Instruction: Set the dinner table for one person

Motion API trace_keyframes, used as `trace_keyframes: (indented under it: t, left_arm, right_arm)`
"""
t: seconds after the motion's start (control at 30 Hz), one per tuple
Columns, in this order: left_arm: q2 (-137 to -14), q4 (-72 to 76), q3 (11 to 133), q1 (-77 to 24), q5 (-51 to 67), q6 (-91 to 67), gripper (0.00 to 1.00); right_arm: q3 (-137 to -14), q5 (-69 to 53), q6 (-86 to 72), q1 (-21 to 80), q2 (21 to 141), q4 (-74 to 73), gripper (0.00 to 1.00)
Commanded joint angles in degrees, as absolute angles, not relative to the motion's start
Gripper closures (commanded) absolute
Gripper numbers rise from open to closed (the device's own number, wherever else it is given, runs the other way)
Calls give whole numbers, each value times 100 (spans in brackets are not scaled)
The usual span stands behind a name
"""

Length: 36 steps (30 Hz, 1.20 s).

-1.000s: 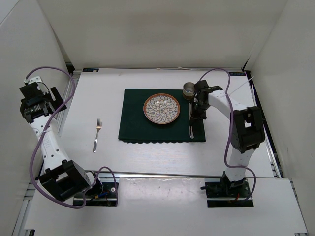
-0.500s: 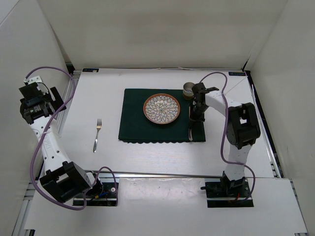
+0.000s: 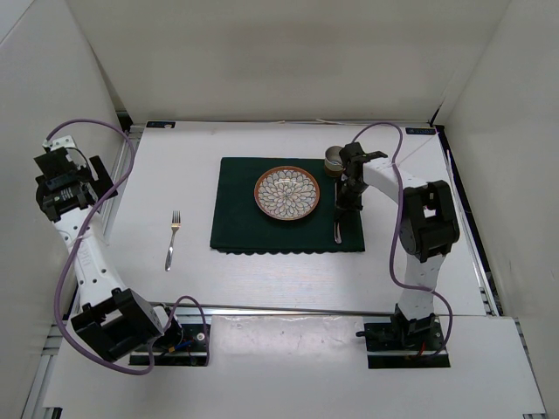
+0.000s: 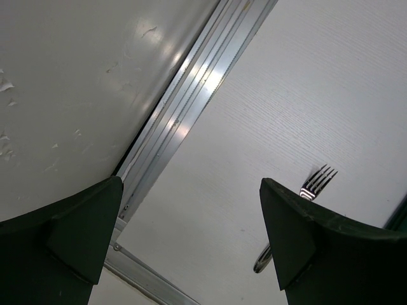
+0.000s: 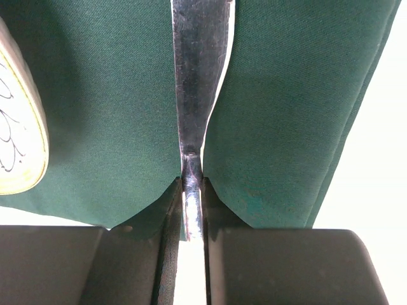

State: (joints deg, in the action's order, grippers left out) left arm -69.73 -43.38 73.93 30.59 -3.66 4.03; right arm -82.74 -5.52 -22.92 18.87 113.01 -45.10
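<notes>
The white dinner table (image 3: 262, 279) holds a dark green placemat (image 3: 236, 218) with a patterned plate (image 3: 287, 193) on it. My right gripper (image 3: 347, 202) is shut on a silver metal utensil (image 3: 338, 229) lying on the placemat just right of the plate. In the right wrist view the jaws (image 5: 192, 190) pinch the utensil's narrow neck (image 5: 197, 76) above the green cloth (image 5: 286, 95), with the plate's rim (image 5: 16, 133) at the left. A fork (image 3: 172, 240) lies on the table left of the placemat. My left gripper (image 3: 65, 188) is open, empty and high at the far left; its view shows the fork (image 4: 316, 181).
A small cup (image 3: 334, 161) stands at the placemat's far right corner, close behind my right gripper. White walls enclose the table on three sides. An aluminium rail (image 4: 184, 108) runs along the left edge beneath my left gripper.
My right gripper has shifted slightly left and down with the utensil, and its forearm has swung in. The left arm has not moved.
</notes>
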Motion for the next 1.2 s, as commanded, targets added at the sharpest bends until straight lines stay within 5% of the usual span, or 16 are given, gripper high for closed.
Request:
trace_keyframes:
  t: [0.0,0.07,0.2,0.77,0.97,1.17]
  left_arm:
    - [-6741,-4307,7374,3085,-404,448,0]
    - [-6741,-4307,7374,3085,-404,448,0]
    - [-6741,-4307,7322,3085,-404,448,0]
    - [-6881,-4465,6830,2551,764,-208,0]
    - [-7119,-4281,6364,1970,107,-1449,0]
    - [-7645,-3947,5810,1222,-360,-2328,0]
  right_arm:
    - [-8350,-457,-2250,1916,11285,-4413,100]
    - [-8350,-457,-2189,1916,11285,-4412,99]
    - [-8350,-510,-2127,1916,11172,-4359,73]
    - [-8657,-414,-1390,2021,9855,-4587,62]
    - [-8780,385,-380,2021,8729,-5351,47]
    - [-8158,1001,948,1951,7358,-6134,42]
